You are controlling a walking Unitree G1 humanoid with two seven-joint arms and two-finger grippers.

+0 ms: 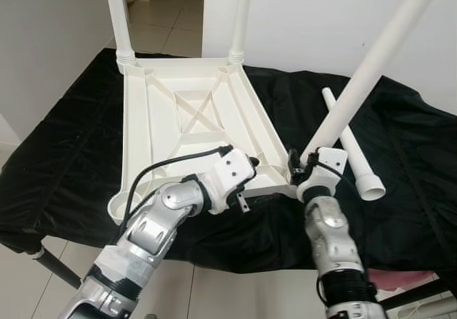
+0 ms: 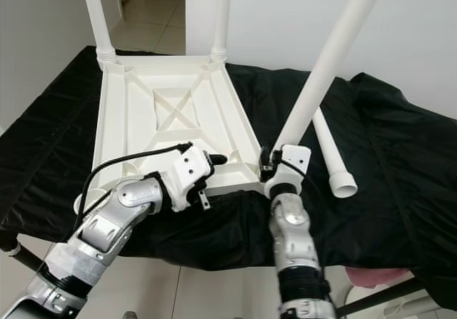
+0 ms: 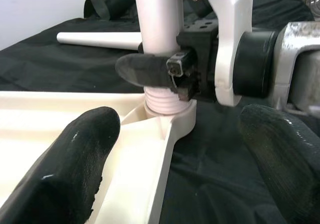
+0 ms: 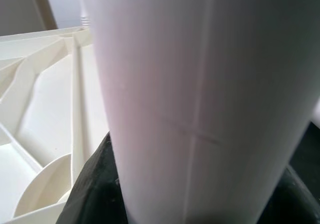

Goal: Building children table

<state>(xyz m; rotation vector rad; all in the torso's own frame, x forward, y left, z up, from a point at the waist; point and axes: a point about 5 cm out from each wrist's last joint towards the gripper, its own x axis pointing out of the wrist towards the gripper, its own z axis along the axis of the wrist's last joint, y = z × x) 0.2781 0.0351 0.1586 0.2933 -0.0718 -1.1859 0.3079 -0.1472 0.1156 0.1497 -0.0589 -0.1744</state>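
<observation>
The white plastic table top [image 1: 153,119] lies upside down on a black cloth. Two white legs [image 1: 118,19] [image 1: 240,19] stand in its far corners. My right gripper [image 1: 298,163] is shut on a third leg [image 1: 371,62], which leans to the right. That leg's threaded end [image 3: 160,101] sits in the near right corner socket [image 3: 172,124]. My left gripper [image 1: 251,168] is open just left of that corner. One of its fingers [image 3: 75,159] is over the table top and the other [image 3: 280,159] over the cloth. A fourth leg [image 1: 350,144] lies loose on the cloth to the right.
The black cloth [image 1: 64,162] covers a low platform whose front edge is close to me. Behind it are a white wall [image 1: 321,19] and a doorway onto tiled floor [image 1: 164,19]. A pink object [image 2: 364,280] lies on the floor at the lower right.
</observation>
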